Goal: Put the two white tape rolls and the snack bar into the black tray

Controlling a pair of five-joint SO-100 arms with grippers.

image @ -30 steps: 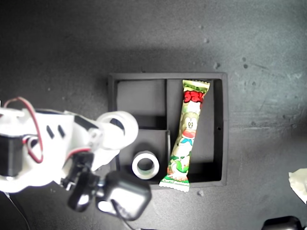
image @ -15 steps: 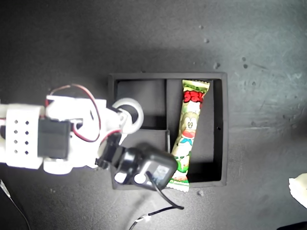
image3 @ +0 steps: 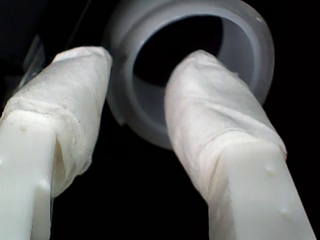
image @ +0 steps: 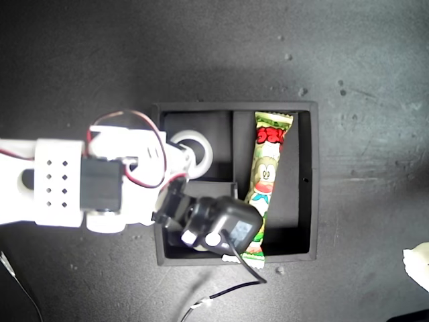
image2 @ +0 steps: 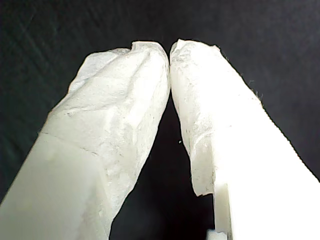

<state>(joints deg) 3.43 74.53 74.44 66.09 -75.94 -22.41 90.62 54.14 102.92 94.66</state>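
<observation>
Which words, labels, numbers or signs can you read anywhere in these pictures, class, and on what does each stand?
Red lettering on the long green and white snack bar wrapper: too blurred to read.
Square matte black tray: no text.
Small white tape ring held by my second gripper: no text.
My first gripper: no text.

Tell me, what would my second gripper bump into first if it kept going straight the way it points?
Probably the floor of the black tray, in a small section. My second gripper already pinches the white tape roll there; depth is unclear.
</observation>
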